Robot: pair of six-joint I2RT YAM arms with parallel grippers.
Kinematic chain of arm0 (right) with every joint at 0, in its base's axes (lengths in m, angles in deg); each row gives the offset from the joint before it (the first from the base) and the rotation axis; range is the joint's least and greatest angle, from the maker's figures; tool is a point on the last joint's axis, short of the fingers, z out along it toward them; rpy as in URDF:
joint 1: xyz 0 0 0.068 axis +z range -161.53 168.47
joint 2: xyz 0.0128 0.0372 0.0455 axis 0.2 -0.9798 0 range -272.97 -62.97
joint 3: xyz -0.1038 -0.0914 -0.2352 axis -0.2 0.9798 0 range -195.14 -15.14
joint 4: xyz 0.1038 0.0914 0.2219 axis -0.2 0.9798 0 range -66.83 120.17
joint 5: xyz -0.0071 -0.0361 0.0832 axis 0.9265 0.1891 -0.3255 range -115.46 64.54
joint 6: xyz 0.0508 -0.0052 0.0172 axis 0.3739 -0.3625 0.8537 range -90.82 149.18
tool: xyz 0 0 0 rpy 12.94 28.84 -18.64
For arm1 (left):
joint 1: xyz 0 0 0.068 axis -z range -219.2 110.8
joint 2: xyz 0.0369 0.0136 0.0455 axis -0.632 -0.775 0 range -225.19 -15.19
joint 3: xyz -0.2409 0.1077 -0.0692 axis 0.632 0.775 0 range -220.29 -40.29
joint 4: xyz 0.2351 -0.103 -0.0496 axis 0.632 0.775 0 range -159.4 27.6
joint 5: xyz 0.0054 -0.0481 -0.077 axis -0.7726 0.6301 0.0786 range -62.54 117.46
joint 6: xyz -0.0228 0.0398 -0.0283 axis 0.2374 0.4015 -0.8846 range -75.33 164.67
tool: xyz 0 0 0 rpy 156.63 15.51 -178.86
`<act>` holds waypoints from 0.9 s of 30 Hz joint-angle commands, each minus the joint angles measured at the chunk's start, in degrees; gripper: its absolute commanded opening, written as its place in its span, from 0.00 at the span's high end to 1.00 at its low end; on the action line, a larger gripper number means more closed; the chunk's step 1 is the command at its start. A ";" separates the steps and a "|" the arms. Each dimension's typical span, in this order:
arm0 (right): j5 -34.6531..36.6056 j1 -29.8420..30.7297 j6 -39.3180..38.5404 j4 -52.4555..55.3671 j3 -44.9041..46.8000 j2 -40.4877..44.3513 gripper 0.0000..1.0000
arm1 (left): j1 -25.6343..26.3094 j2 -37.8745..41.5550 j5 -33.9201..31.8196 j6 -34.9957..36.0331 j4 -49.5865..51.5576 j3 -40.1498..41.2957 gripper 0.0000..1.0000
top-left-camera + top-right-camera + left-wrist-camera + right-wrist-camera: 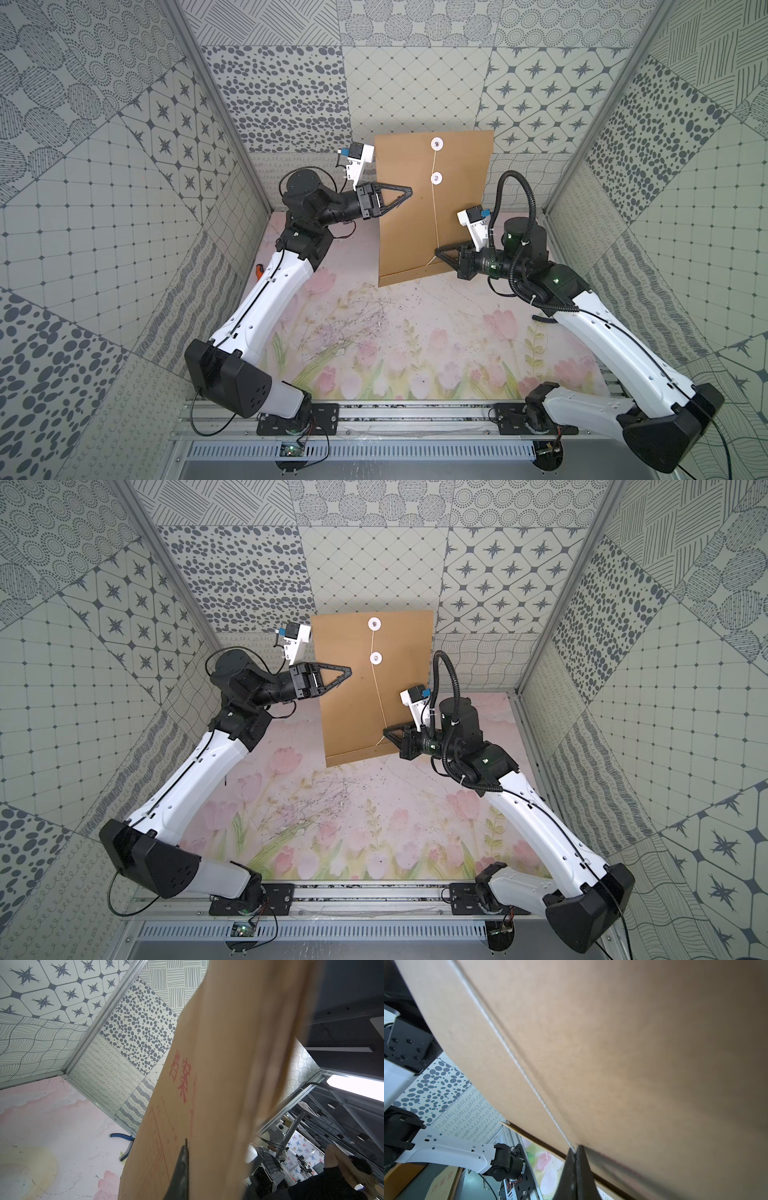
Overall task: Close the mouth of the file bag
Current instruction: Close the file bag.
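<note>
The file bag (461,199) (399,712), a brown kraft envelope, hangs lifted and slightly bowed above the back of the table. Two white buttons (436,144) (436,178) face the top views; the mouth (465,141) is its far end. A thin white string (434,216) runs from the far button toward me. My left gripper (409,192) (348,672) is shut on the bag's left side; in the left wrist view one finger (182,1163) lies on the printed face and the other is hidden behind. My right gripper (438,252) (575,1148) is shut on the string's near end.
Blue-handled pliers (122,1140) lie on the floral mat (395,340) under my right arm, near the right wall. An orange-handled tool (258,270) lies by the left wall beside my left arm. Patterned walls close in the left, right and back sides.
</note>
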 commanded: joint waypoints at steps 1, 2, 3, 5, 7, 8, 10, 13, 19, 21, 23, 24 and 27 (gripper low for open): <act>-0.61 -1.14 0.60 0.57 0.08 1.95 1.00 | -0.49 1.22 5.59 1.43 -6.16 0.05 1.00; -0.51 -1.45 0.60 0.76 -0.06 2.02 1.00 | -0.49 1.34 5.99 1.53 -6.13 0.05 1.00; -0.51 -1.62 0.66 0.86 -0.19 2.08 1.00 | -0.49 1.42 6.09 1.83 -5.92 0.06 1.00; -0.47 -1.76 0.62 1.03 -0.44 2.21 1.00 | -0.51 1.83 6.30 2.36 -5.65 0.14 1.00; 0.00 -1.91 0.39 1.42 -0.62 2.25 1.00 | -0.53 2.03 6.63 2.65 -5.24 0.10 1.00; 0.42 -2.22 0.16 1.96 -0.86 2.25 1.00 | -0.49 2.12 6.75 3.42 -4.31 -0.03 1.00; 1.31 -2.85 -0.50 3.11 -1.39 2.33 1.00 | -0.52 2.57 6.82 5.68 -2.07 -0.42 1.00; 3.87 -3.91 -1.75 5.43 -2.79 2.66 1.00 | -0.51 3.14 6.58 10.09 3.47 -1.22 1.00; 9.76 -4.81 -3.38 9.62 -6.66 2.87 1.00 | -0.50 4.07 6.06 16.68 11.50 -1.53 1.00; 11.50 -4.73 -3.71 10.55 -7.92 2.78 1.00 | -0.49 4.26 5.87 18.23 13.49 -1.44 1.00; 13.19 -4.80 -4.14 11.57 -9.50 2.53 1.00 | -0.49 4.43 5.62 19.80 15.41 -1.35 1.00; 13.71 -4.81 -4.38 11.86 -10.10 2.44 1.00 | -0.49 4.51 5.52 20.43 16.29 -1.43 1.00; 15.36 -4.87 -5.21 13.64 -13.05 1.39 1.00 | -0.49 4.78 5.74 22.10 18.22 -1.49 1.00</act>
